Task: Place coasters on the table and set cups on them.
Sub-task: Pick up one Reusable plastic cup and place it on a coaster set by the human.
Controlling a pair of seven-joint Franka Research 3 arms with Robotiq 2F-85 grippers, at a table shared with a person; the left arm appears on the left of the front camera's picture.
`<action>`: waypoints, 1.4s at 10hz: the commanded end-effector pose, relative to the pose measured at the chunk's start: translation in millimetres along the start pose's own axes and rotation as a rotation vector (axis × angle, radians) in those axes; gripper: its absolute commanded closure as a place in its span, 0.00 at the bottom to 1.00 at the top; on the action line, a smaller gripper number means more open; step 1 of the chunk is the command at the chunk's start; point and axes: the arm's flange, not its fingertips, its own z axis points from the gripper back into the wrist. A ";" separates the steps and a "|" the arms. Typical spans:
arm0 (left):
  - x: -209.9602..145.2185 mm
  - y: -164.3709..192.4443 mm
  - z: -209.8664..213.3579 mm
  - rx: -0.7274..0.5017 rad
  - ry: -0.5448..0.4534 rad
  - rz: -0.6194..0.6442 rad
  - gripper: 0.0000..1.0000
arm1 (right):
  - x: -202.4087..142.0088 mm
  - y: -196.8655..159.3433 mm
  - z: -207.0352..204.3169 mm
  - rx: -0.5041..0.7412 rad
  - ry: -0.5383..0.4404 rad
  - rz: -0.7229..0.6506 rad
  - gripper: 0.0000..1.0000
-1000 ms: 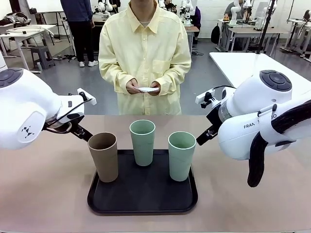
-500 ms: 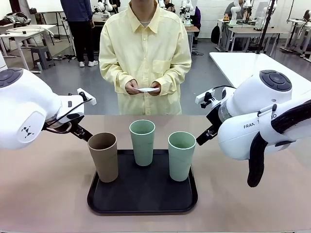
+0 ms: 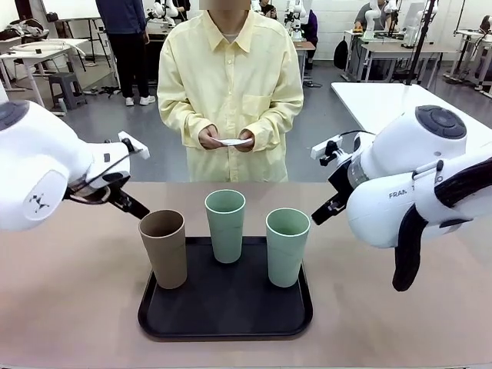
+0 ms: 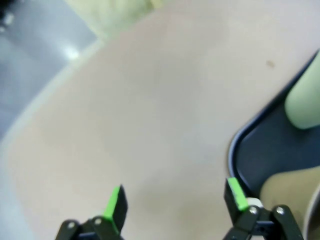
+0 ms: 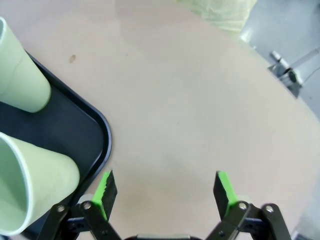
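Three cups stand upright on a black tray: a tan one at the left, a mint one at the back middle and another mint one at the right. Across the table, a person's two hands hold the white coasters at waist height. My left gripper hangs open above bare tabletop just left of the tray, near the tan cup. On the tray's right side my right gripper is open over bare table, beside the two mint cups.
The left arm and right arm flank the tray. A white-topped table stands behind at the right. Bare tabletop lies between the tray and the far edge by the person.
Both arms have lifted slightly. The person's hands, coasters and cups have stayed put.
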 end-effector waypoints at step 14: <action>-55.1 50.8 175.8 -0.765 0.053 0.229 0.00 | -99.0 -37.1 141.0 0.696 -0.072 -0.278 0.00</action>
